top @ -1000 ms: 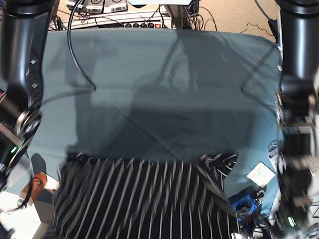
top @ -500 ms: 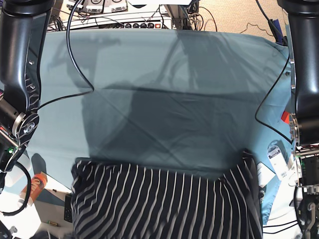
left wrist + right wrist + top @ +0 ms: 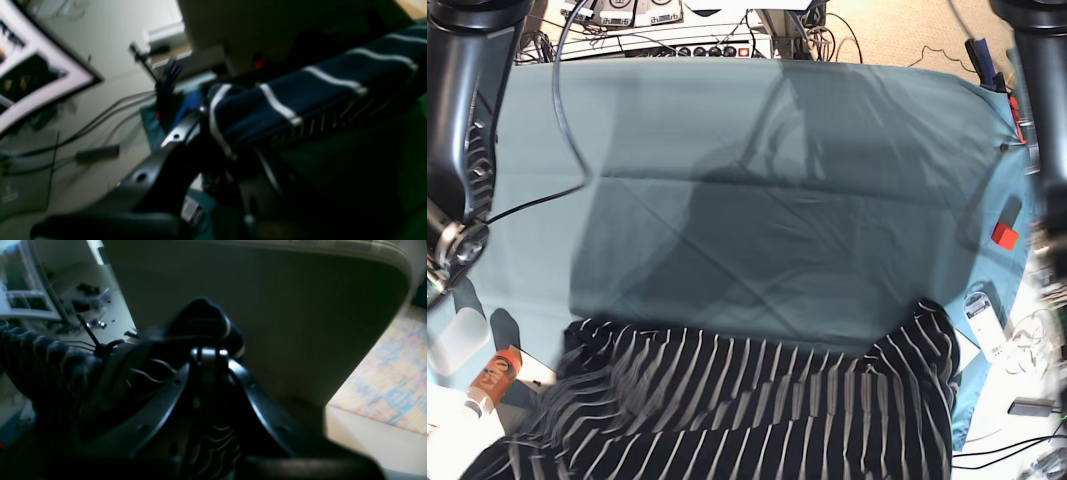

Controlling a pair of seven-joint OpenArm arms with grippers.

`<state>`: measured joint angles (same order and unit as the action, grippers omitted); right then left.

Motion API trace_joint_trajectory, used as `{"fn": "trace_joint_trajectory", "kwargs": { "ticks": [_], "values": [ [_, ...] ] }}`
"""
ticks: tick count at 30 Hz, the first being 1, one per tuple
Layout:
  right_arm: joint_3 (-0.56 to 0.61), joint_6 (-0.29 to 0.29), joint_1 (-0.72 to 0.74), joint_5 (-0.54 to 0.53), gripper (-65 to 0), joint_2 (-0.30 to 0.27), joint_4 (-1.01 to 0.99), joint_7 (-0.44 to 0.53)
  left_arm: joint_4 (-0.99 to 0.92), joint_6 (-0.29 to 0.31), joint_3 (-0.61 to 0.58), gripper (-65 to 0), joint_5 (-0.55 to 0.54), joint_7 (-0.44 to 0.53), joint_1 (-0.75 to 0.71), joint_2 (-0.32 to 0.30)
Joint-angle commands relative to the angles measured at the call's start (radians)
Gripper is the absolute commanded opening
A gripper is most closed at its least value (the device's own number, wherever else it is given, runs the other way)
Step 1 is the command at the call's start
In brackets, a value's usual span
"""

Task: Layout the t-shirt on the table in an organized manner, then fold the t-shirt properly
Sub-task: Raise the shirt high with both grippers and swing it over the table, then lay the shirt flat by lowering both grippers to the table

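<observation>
A wide table (image 3: 757,150) under teal cloth fills the room's middle. A dark striped t-shirt (image 3: 757,410) hangs stretched above its near edge, held between two arms. The left gripper (image 3: 213,133) is clamped on a bunched striped edge of the shirt. The right gripper (image 3: 208,355) pinches a dark fold of it.

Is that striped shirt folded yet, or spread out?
Neither: the shirt is held up, rumpled, above the near table edge.
</observation>
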<state>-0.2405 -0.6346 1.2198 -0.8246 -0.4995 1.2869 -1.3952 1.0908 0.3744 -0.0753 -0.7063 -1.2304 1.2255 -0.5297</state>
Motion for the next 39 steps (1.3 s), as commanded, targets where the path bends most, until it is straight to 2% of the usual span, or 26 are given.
{"fn": "trace_joint_trajectory", "kwargs": {
  "ticks": [1,3,8,12,15,20,25,27,39],
  "values": [
    [-0.010,0.002,-0.024,0.014,-65.0,-0.023,0.026,0.011,0.014,0.003,0.006,-65.0,-0.009,0.014,0.025,-0.014],
    [-0.037,0.003,-0.108,-0.007,-65.0,-0.048,0.061,0.014,0.014,0.006,0.006,-65.0,-0.043,0.005,-0.014,-0.031],
    [-0.170,0.002,-0.299,-0.058,-65.0,-0.055,0.141,-0.001,0.019,0.037,0.006,-65.0,-0.114,-0.030,-0.151,-0.086],
    [-0.259,0.000,-0.467,-0.062,-65.0,-0.055,0.200,-0.001,0.071,0.039,0.006,-65.0,-0.124,-0.037,-0.281,-0.125],
    [-0.287,-0.010,-0.586,-0.126,-65.0,-0.055,0.225,-0.001,0.147,0.039,0.006,-65.0,-0.124,-0.037,-0.383,-0.141],
    [-0.291,-0.016,-0.768,-0.208,-65.0,-0.054,0.271,-0.001,0.306,0.038,0.006,-65.0,-0.085,-0.029,-0.578,-0.143],
    [-0.292,-0.026,-0.937,-0.263,-65.0,-0.055,0.345,-0.001,0.446,0.008,0.018,-65.0,0.020,-0.023,-0.774,-0.144],
    [-0.292,-0.028,-1.017,-0.267,-65.0,-0.055,0.388,-0.001,0.497,-0.017,0.045,-65.0,0.047,-0.006,-0.858,-0.143],
    [-0.292,-0.032,-1.509,-0.271,-65.0,-0.055,0.599,-0.001,0.760,-0.017,0.401,-65.0,0.056,-0.003,-1.442,-0.143]
  ]
}}
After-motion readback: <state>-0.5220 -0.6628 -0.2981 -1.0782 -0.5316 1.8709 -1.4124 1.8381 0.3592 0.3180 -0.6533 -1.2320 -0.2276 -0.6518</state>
